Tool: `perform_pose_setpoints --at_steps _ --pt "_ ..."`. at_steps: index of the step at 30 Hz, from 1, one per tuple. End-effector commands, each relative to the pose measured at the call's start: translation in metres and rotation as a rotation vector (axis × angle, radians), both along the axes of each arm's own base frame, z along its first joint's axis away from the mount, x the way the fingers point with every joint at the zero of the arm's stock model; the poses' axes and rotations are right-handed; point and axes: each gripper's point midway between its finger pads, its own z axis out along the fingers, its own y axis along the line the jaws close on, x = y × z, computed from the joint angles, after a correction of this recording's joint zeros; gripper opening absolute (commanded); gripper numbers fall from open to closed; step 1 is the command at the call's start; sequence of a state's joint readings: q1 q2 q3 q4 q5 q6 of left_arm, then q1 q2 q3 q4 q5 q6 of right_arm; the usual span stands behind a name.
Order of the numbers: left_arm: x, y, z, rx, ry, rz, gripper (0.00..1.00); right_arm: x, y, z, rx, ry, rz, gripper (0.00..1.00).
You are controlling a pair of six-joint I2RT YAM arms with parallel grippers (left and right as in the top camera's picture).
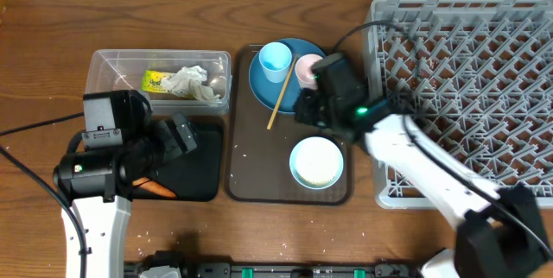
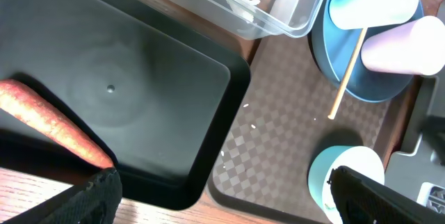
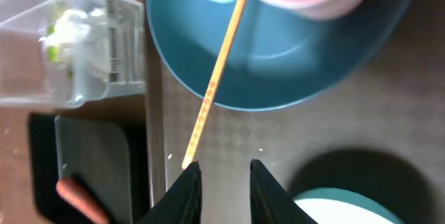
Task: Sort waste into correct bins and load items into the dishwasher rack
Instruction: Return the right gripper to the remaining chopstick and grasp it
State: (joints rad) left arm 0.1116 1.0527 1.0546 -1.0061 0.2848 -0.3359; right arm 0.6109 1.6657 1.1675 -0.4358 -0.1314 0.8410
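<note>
Wooden table top (image 1: 43,71) is seen from overhead, w/ both arms over it. At far L a clear tub (image 1: 160,53) is set, w/ the yellow-green wrapper (image 1: 156,80) and the crumpled white tissue (image 1: 192,83) inside it, touching each other. Just in front of the tub the black tray (image 1: 203,166) is placed; the carrot piece (image 1: 157,189) is lying in its near L corner, partly hidden by the L arm.

The left gripper (image 2: 222,182) is held above the black tray's R edge. Its fingers are spread wide apart and nothing is gripped.

Beside both bins a brown serving tray (image 1: 246,183) is found. On its far end the blue plate (image 1: 289,84) is carrying the light blue cup (image 1: 275,58) and the pink cup (image 1: 307,69), side by side. The wooden chopsticks (image 1: 281,97) are seen as one thin line only, running from between the cups, over the plate rim, down onto the brown tray. The white bowl (image 1: 316,161) is standing upright at the tray's near end. A few rice grains (image 2: 246,106) are scattered on the tray.

The right gripper (image 3: 226,172) is held low over the brown tray, between plate and bowl. Its fingers are parted by a narrow gap w/ nothing between them, and the chopsticks' lower end is just beside the L finger tip; contact can't be told.

At R the grey dishwasher rack (image 1: 467,53) is seen, w/ no dishes visible in it
</note>
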Motion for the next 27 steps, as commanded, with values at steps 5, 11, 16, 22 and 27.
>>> perform_pose_setpoints --at_steps 5,11,16,22,27 --pt "0.002 0.003 0.008 0.012 -0.024 0.002 0.98 0.002 0.040 -0.029 0.001 -0.017 -0.016 0.33" --pt "0.002 0.003 0.008 0.012 -0.024 0.002 0.98 0.002 0.050 -0.046 -0.003 -0.009 -0.001 0.33" --pt "0.002 0.003 0.008 0.012 -0.024 0.002 0.98 0.001 0.051 -0.052 -0.011 0.000 0.001 0.33" --pt "0.002 0.003 0.008 0.012 -0.024 0.002 0.98 0.000 0.052 -0.052 -0.022 -0.008 -0.007 0.31" --pt "0.002 0.003 0.008 0.012 -0.024 0.003 0.98 -0.004 0.053 -0.053 -0.030 -0.006 -0.005 0.29"
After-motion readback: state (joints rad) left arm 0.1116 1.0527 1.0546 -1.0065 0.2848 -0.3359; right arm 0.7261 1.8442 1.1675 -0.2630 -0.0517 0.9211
